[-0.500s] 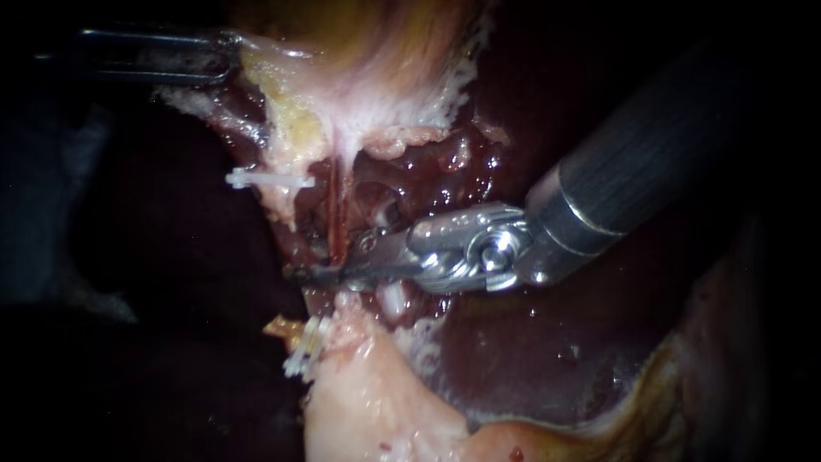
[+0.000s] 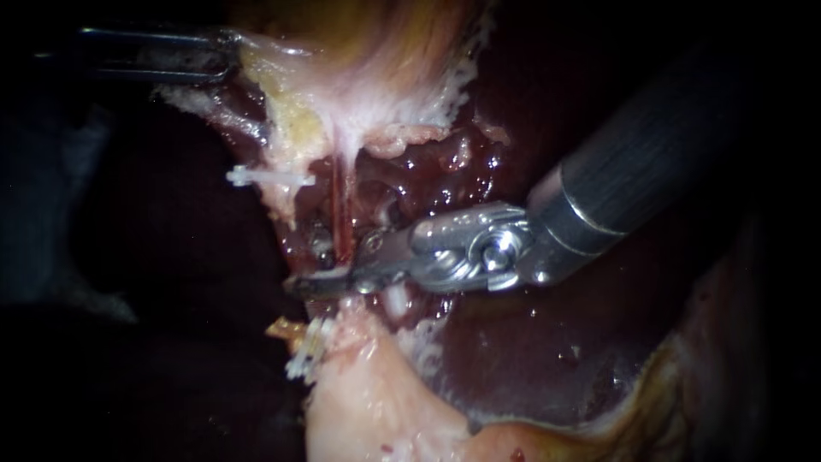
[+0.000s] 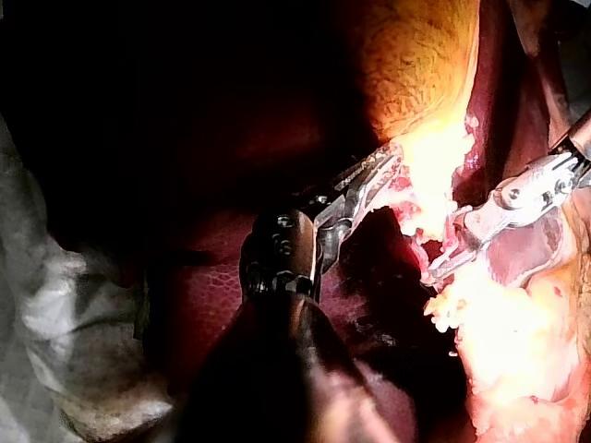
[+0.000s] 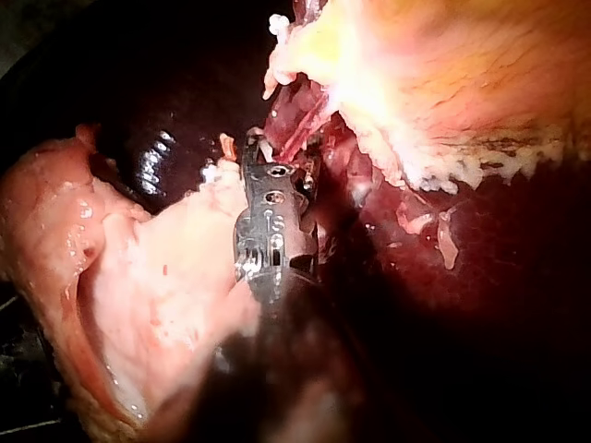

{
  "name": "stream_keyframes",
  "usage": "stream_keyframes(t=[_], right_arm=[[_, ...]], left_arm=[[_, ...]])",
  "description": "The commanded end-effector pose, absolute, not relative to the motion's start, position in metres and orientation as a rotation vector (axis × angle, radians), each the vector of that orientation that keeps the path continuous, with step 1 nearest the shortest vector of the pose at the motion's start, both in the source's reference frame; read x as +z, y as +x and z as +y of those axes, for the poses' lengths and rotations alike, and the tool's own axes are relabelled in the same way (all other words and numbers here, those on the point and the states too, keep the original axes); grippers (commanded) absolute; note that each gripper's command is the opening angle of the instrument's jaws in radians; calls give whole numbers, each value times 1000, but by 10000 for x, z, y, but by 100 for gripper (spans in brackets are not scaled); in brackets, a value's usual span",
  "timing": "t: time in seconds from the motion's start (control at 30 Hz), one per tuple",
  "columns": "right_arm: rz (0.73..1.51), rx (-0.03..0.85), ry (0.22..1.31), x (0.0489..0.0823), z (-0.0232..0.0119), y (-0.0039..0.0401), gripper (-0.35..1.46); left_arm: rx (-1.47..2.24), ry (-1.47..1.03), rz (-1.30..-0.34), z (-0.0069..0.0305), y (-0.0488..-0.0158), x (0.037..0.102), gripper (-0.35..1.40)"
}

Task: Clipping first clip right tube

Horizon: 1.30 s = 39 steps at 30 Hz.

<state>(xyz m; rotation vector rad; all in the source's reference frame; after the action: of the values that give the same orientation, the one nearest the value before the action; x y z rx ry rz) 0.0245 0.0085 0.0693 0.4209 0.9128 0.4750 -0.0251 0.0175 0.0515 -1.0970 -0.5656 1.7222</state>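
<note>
The thin red right tube (image 2: 340, 205) runs down from the pale gallbladder (image 2: 359, 77) into raw tissue. My right instrument (image 2: 315, 261) comes in from the upper right, and its jaws stand slightly open astride the tube's lower end, one on each side. In the right wrist view the same jaws (image 4: 265, 152) point at the red tube (image 4: 300, 134). My left instrument (image 2: 224, 58) at the upper left is shut on the gallbladder's edge. The left wrist view shows it (image 3: 380, 168) holding the pale tissue, with the right instrument (image 3: 443, 268) beyond it.
A white clip (image 2: 265, 179) sits across the left tube, and further white clips (image 2: 306, 346) lie lower down by a pale fatty lump (image 2: 368, 402). A white piece (image 2: 393, 299) shows under the right instrument. Dark liver (image 2: 547, 359) surrounds the site.
The right instrument's jaws have parted a little around the tube, and the lower tip has dropped slightly. The left instrument has not moved.
</note>
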Motion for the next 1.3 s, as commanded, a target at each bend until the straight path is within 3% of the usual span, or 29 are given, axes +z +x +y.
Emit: stream_keyframes(t=[0.03, 0.43, 0.67, 1.03, 1.3], right_arm=[[921, 479, 419, 694, 84, 246, 45], [1002, 455, 479, 685, 83, 237, 50], [1082, 372, 574, 675, 78, 226, 50], [1186, 411, 780, 672, 74, 214, 50], [1233, 392, 895, 665, 61, 218, 50]], left_arm=[[1722, -1097, -566, 175, -250, 515, -35], [1723, -1098, -568, 175, -247, 515, -35], [1724, -1098, -568, 175, -247, 515, -35], [1724, -1098, -569, 175, -246, 515, -35], [1724, -1099, -569, 175, -245, 515, -35]])
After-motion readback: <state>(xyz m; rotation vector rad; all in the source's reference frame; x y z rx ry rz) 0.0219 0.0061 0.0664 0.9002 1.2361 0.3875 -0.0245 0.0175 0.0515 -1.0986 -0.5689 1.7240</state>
